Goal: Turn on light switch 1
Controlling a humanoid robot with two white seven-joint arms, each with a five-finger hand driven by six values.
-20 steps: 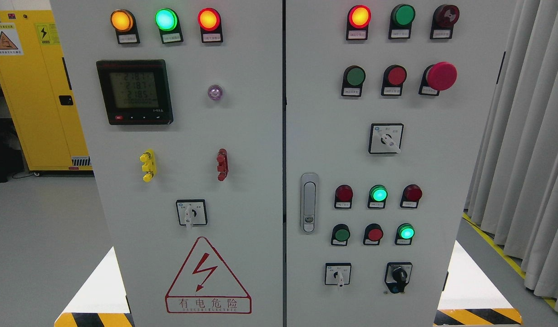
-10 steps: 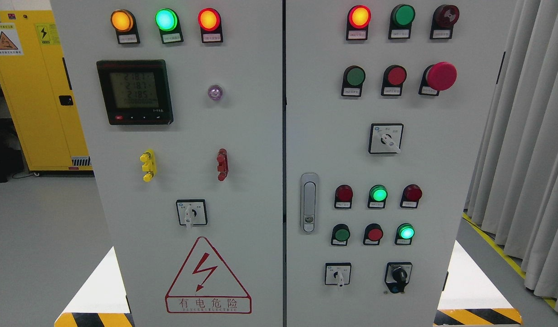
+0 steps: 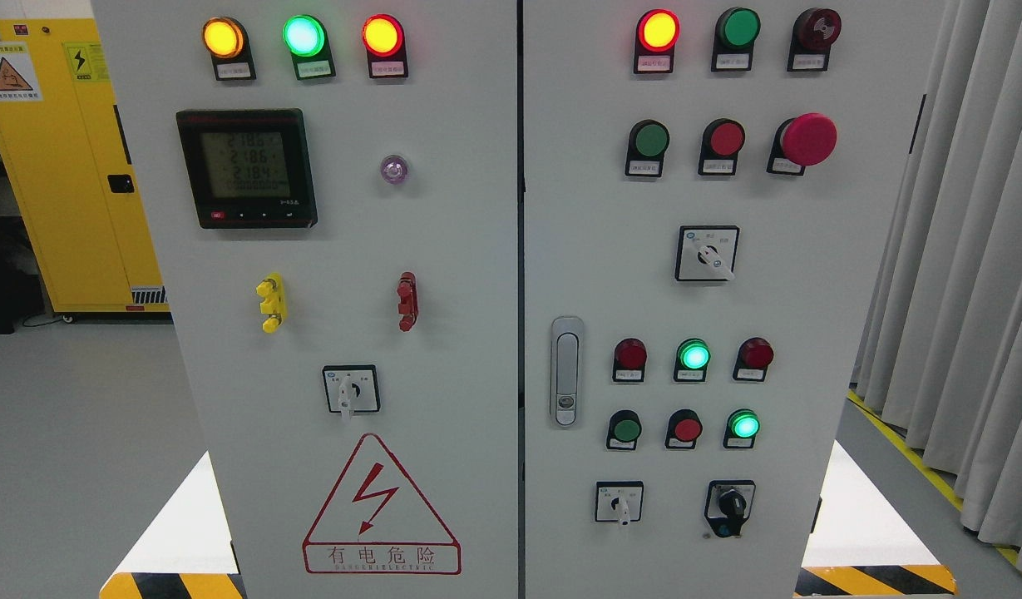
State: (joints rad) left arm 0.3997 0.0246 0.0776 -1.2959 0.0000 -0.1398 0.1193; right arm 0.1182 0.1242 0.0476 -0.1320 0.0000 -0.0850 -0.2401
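you're facing the control cabinet (image 3: 444, 249) with its black selector switch (image 3: 731, 506) untouched; neither hand shows, so finger state can't be told.

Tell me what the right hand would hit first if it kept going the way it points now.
That cannot be settled: neither hand shows in the head view, so no pointing direction is visible. The grey control cabinet fills most of the frame, with its lit green button and rotary switches.
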